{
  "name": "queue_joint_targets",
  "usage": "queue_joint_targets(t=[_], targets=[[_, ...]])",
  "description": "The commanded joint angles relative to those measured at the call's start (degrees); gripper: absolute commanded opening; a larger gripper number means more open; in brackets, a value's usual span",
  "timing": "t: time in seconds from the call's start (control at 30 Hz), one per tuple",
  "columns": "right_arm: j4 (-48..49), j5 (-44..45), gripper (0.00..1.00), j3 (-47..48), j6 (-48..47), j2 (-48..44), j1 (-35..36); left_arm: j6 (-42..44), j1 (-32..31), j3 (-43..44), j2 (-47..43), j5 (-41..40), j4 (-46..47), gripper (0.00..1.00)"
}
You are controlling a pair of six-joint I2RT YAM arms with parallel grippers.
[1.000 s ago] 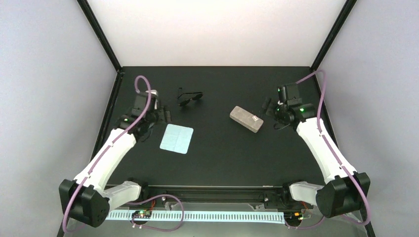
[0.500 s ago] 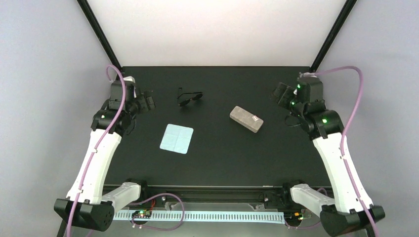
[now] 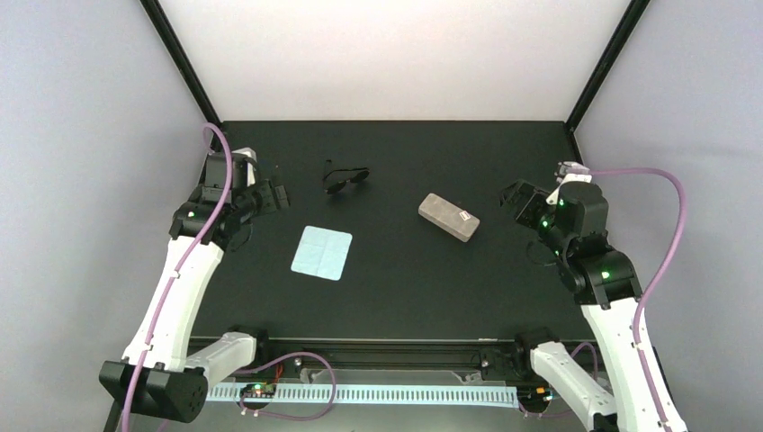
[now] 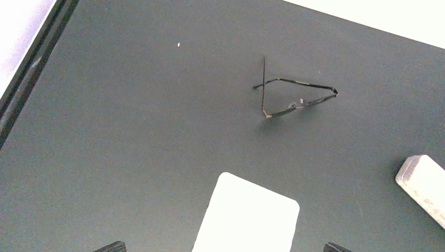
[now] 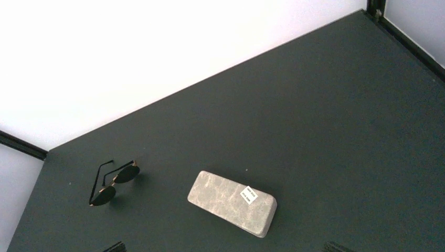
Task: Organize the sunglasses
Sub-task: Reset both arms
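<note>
On black table [image 3: 405, 288], with left and right jaws wide open and empty, approach sunglasses [image 3: 345, 177] at 12 o'clock from cloth [image 3: 322, 253] low, pinching frame, not lenses.

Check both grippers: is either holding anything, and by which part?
Nothing is held. The left gripper and right gripper are both open and empty; the sunglasses lie apart from both.
</note>
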Motion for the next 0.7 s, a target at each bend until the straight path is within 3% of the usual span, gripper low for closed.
queue_joint_targets(t=[0.0, 0.67], targets=[[4.4, -1.7, 1.0, -1.0, -2.6, -2.1, 0.1, 0.8, 0.2, -1.1, -2.4, 2.2, 0.0, 0.99], [1.1, -4.8, 1.0, 0.3, -0.9, -0.2, 0.2, 2.4, 0.2, -3.1, -5.0, 6.6, 3.8, 0.99]])
